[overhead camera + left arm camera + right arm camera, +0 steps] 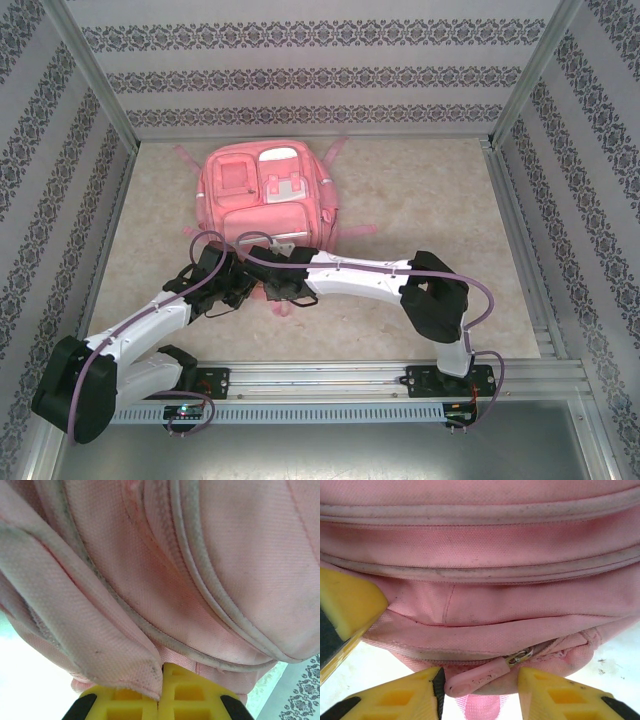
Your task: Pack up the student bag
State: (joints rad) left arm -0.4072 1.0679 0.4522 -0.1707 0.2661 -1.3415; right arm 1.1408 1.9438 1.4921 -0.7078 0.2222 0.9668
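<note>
Student bag [265, 195]: lies flat beyond the rail [330, 378], left of its middle, pocketed front facing up.
Long axis: runs straight away from the rail, one short end facing it and the other turned away; cannot tell which end is the top.
Straps [335, 152]: splay out from the corners farthest from the rail and from the right side.
Left gripper [161, 680]: at the bag end nearest the rail; yellow fingers pressed together, a fold of pink fabric nipped in the seam between them.
Right gripper [480, 674]: at the same end, just right of the left one; fingers spread, with the pink zip pull [472, 681] lying between them, unclamped.
Tabletop [430, 200]: pale beige and mottled, stretching from the rail to the walls.
Walls [300, 70]: close in three sides, pale with dark bands of floral pattern; aluminium posts [90, 70] stand at the corners farthest from the rail.
</note>
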